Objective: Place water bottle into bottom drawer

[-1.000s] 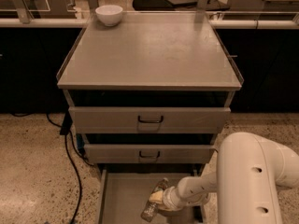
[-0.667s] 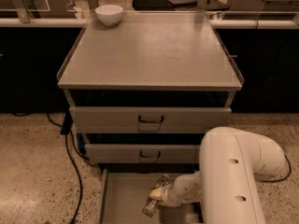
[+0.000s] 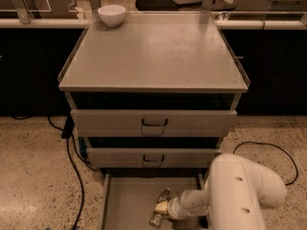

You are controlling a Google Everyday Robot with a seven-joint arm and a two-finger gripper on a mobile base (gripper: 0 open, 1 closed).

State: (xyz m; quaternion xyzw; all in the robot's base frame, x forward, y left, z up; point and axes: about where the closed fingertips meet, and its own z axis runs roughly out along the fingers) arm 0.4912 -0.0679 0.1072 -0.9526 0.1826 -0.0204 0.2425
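Gaping open nearest me, the bottom drawer (image 3: 125,202) has the gripper (image 3: 168,209) inside, near right, at the water bottle's (image 3: 157,218) middle; it is clamped on the bottle. Light, crinkly, probably slippery: mid-body suits.

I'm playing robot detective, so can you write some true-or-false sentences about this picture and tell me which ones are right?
1. A white bowl sits on the cabinet top. True.
2. The bottom drawer is pushed shut. False: it is pulled open.
3. The gripper is down at the bottom drawer, at the water bottle. True.
4. The water bottle stands beside the bowl. False: it is low down over the bottom drawer's floor, far from the bowl.
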